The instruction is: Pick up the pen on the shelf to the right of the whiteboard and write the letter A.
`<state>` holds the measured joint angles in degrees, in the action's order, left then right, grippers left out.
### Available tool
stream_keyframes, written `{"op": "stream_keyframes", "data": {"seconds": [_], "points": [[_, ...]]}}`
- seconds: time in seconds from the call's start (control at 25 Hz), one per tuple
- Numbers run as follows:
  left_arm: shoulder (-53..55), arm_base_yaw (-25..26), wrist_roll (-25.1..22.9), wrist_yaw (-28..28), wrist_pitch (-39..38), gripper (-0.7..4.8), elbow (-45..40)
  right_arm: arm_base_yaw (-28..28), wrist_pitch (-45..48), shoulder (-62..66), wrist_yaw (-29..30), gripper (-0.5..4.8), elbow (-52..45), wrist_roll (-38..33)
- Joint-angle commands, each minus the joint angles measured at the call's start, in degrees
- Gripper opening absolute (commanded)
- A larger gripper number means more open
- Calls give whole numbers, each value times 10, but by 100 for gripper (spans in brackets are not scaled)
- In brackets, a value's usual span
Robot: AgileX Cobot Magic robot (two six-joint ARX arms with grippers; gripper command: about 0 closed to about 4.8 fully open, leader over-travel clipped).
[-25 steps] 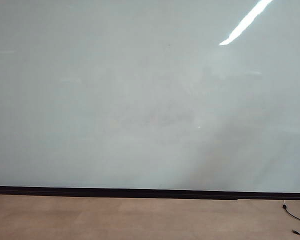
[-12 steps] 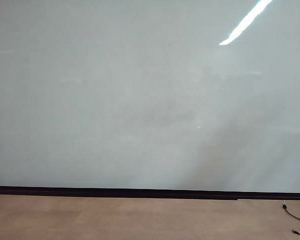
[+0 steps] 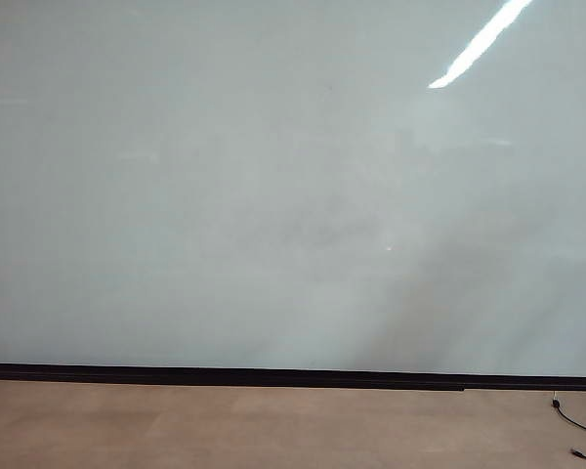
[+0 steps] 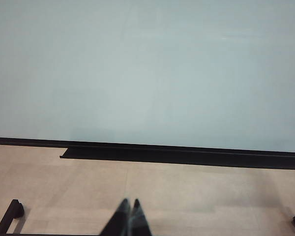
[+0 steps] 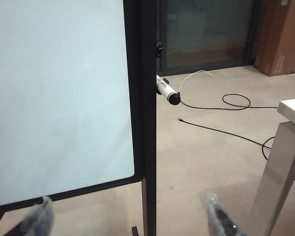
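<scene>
Two grippers, both mine, neither carrying anything. Left gripper (image 4: 129,216): fingertips pressed together in a point, low before the whiteboard (image 4: 147,69), above the tan floor (image 4: 187,191). Right gripper (image 5: 130,219): fingers (image 5: 39,216) set wide apart, nothing between them, facing the board's right edge and its black frame post (image 5: 148,98). One pen (image 5: 167,91): white barrel, black end, jutting out from behind that post, on the side away from the writing surface, well apart from my right fingers. One whiteboard, seen also from the exterior camera (image 3: 293,186): glossy pale panel, black strip along its lower edge, no writing visible on it. Black cables (image 5: 236,101) lie loose on the floor beyond the pen; a white table leg (image 5: 275,167) stands near my right gripper.
</scene>
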<state>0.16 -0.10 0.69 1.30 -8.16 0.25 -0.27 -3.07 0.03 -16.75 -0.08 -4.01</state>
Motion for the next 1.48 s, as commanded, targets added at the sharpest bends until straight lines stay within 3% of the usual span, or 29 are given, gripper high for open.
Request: {"op": "stream_keyframes", "data": {"seconds": [0.04,0.2,0.64,1.0,1.28,1.48], "points": [[0,0,-2,0,5,-5,1,0,21,0,-13,401,5,-6],[0,0,-2,0,5,-4,1,0,-30,0,-26,401,30,-37],[0,0,-2,0,5,-5,1,0,-21,4,-31,418,58,-47],[0,0,-2,0,5,-4,1,-7,109,204,-68,424,110,-6],[0,0,-2,0,5,-5,1,-75,185,395,31,479,174,-4],[0,0,-2,0,5,-5,1,-124,232,442,106,479,178,-7]]}}
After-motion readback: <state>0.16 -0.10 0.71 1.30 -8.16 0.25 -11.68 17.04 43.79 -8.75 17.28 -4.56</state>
